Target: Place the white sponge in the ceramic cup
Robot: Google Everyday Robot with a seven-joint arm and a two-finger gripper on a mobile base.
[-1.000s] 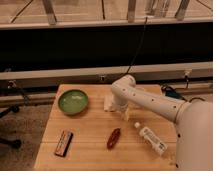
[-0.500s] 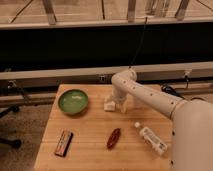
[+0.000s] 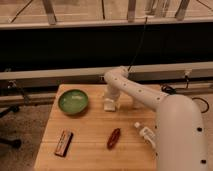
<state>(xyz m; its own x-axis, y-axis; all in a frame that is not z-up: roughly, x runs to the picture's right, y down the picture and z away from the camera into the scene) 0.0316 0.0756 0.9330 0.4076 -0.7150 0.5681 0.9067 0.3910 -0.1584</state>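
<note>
My gripper (image 3: 111, 96) hangs at the end of the white arm, pointing down over the far middle of the wooden table (image 3: 90, 135). Directly under it sits a small white object (image 3: 110, 105), which looks like the white sponge. The gripper is right above it or touching it.
A green bowl (image 3: 73, 101) stands left of the gripper. A dark flat packet (image 3: 63, 143) lies front left, a red-brown oblong item (image 3: 114, 138) front middle, and a clear bottle (image 3: 146, 133) by the robot's body on the right.
The gripper has moved a little left, from beside the small white object to directly over it. Nothing else on the table has moved.
</note>
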